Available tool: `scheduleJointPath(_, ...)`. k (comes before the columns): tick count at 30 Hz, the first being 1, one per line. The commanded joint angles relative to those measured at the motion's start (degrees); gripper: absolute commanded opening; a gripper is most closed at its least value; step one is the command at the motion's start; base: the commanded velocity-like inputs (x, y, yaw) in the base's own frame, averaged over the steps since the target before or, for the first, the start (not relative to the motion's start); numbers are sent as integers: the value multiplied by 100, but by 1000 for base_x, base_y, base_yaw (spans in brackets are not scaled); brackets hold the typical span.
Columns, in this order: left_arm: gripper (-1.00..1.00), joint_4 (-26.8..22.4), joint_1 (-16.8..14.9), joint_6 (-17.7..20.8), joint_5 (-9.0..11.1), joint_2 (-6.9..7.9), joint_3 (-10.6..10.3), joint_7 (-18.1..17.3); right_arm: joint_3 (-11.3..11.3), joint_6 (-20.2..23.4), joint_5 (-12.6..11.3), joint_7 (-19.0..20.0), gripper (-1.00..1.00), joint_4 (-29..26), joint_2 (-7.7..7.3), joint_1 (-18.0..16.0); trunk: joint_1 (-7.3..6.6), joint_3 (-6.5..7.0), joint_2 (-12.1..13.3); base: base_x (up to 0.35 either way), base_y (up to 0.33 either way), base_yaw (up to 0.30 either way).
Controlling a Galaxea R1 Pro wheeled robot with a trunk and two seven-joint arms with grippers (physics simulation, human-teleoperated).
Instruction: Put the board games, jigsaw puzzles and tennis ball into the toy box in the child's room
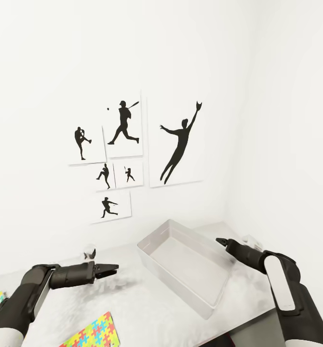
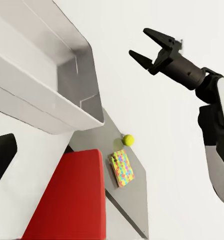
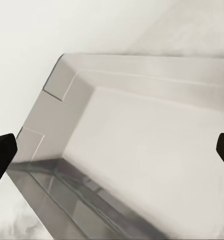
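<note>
Centrally, the light grey shallow rectangular toy box (image 1: 183, 262) sits on the pale grey desk surface (image 1: 108, 299), between the two grippers. Left gripper (image 1: 114, 269) hangs beside the box's near-left wall; its fingers are spread wide open. Right gripper (image 2: 148, 46) hovers over the box's far side, fingers spread and holding nothing. Beyond the box's end lie a small yellow-green tennis ball (image 2: 128, 139) and a multicoloured jigsaw puzzle board (image 2: 122, 168).

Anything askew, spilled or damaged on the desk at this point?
Nothing stands out. The toy box sits upright and empty on the table. A jigsaw puzzle lies flat near the front edge; another lies flat beside the tennis ball. Both grippers are open and empty.
</note>
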Motion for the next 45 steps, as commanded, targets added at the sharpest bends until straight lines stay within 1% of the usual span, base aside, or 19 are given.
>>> scheduleJointPath(1, 100, -12, -189, 83, 0, -65, 2, 211, -9, 59, -61, -172, 100, -6, -6, -2, 2, -3, -5, 0, 0, 0)
scheduleJointPath(4, 100, -15, -512, 140, 4, -154, 4, 562, -23, 109, -66, -360, 100, -15, -12, -2, 2, -3, -5, 0, 0, 0)
scheduleJointPath(5, 100, -13, -697, 178, 5, -221, 5, 804, -31, 147, -67, -464, 100, -39, -14, -2, 2, -3, -5, 0, 0, 0)
scheduleJointPath(7, 100, -12, -840, 204, 6, -295, 5, 1057, -38, 188, -67, -540, 100, -70, -15, -2, 2, -3, -5, 0, 0, 0)
scheduleJointPath(8, 100, -12, -840, 204, 6, -295, 5, 1057, -38, 188, -67, -540, 100, -70, -15, -2, 2, -3, -5, 0, 0, 0)
scheduleJointPath(9, 100, -7, -943, 223, 7, -390, 5, 1337, -42, 226, -65, -598, 100, -98, -16, -2, 2, -3, -5, 0, 0, 0)
scheduleJointPath(12, 100, -4, -1103, 243, 7, -573, 6, 1789, -46, 264, -64, -675, 100, -140, -16, -2, 2, -3, -5, 0, 0, 0)
scheduleJointPath(15, 100, 9, -1311, 255, 5, -788, 4, 2277, -46, 287, -61, -740, 100, -181, -17, -2, 2, -3, -5, 0, 0, 0)
scheduleJointPath(20, 100, 98, -1600, 263, 1, -1148, -1, 3222, -43, 308, -61, -855, 100, -257, -17, -2, 2, -3, -5, 0, 0, 0)
scheduleJointPath(21, 100, 149, -1663, 262, 3, -1277, -2, 3622, -42, 313, -60, -911, 100, -276, -17, -2, 2, -3, -5, 0, 0, 0)
scheduleJointPath(28, 100, 278, -1755, 236, 5, -1753, -3, 4938, -23, 320, -63, -1190, 100, -302, -17, -2, 2, -3, -5, 0, 0, 0)
scheduleJointPath(30, 100, 387, -1769, 203, 5, -1990, -3, 5610, -10, 321, -65, -1367, 100, -306, -17, -2, 2, -3, -5, 0, 0, 0)
scheduleJointPath(34, 100, 560, -1775, 159, 25, -2136, -3, 6171, 5, 326, -66, -1524, 100, -307, -9, -2, 2, -3, -5, 0, 0, 0)
scheduleJointPath(36, 100, 740, -1777, 21, 38, -2208, -3, 6465, 13, 336, -66, -1649, 100, -308, -3, -2, 2, -3, -5, 0, 0, 0)
scheduleJointPath(40, 100, 1064, -1778, -292, 46, -2209, -3, 6680, 17, 404, -67, -1856, 100, -308, 6, -2, 2, -3, -5, 0, 0, 0)
scheduleJointPath(41, 100, 1244, -1778, -436, 48, -2209, -3, 6736, 19, 434, -67, -1981, 100, -308, 20, -2, 2, -3, -5, 0, 0, 0)
scheduleJointPath(45, 100, 1576, -1779, -642, 48, -2209, -3, 6794, 20, 467, -69, -2267, 100, -309, 57, -2, 2, -3, -5, 0, 0, 0)
